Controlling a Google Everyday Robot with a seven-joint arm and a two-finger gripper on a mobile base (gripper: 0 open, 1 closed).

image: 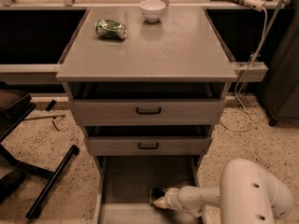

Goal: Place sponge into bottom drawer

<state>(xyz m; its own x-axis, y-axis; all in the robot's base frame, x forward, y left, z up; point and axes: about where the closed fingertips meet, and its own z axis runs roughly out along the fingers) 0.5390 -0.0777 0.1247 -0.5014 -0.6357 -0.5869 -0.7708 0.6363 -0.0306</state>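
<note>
The bottom drawer [128,178] is pulled out at the foot of the grey cabinet, its flat floor showing. My gripper [159,199] reaches in from the right, low over the drawer floor near its front right. It is opening around the sponge [156,195], whose dark top and yellow base show at the gripper's tip. The sponge sits just above the drawer floor, or on it; I cannot tell which.
Two grey drawers with black handles [148,110] [148,145] sit slightly open above the bottom one. On the cabinet top lie a crushed green can [111,29] and a white bowl [153,9]. A black chair base [46,181] stands on the floor at left. A cable [243,101] hangs at right.
</note>
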